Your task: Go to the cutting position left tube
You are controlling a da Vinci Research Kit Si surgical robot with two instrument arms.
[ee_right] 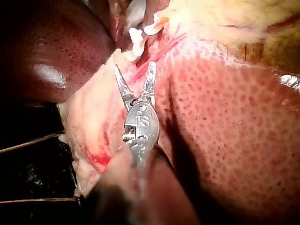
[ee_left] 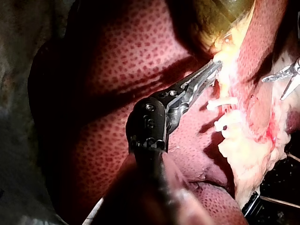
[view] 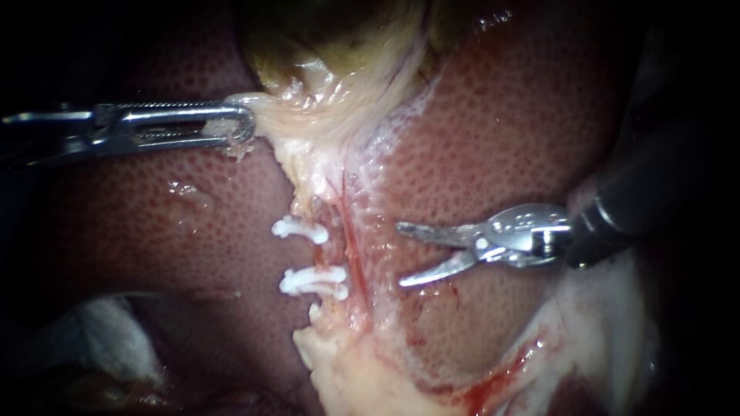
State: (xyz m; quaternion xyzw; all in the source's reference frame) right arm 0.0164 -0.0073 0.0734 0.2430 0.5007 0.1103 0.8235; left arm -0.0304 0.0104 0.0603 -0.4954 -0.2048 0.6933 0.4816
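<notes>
The right instrument (view: 399,255) holds its two curved blades spread wide with nothing between them. The tips point toward a thin red strand (view: 354,254) and stop just short of it. Beyond that strand lies the left tube (view: 327,256), which runs down the pale tissue below the gallbladder (view: 339,46). It carries an upper clip (view: 299,229) and lower clips (view: 312,281) set close together. The left instrument (view: 231,123) has its jaws clamped on pale tissue at the gallbladder's neck, over the liver (view: 509,131).
</notes>
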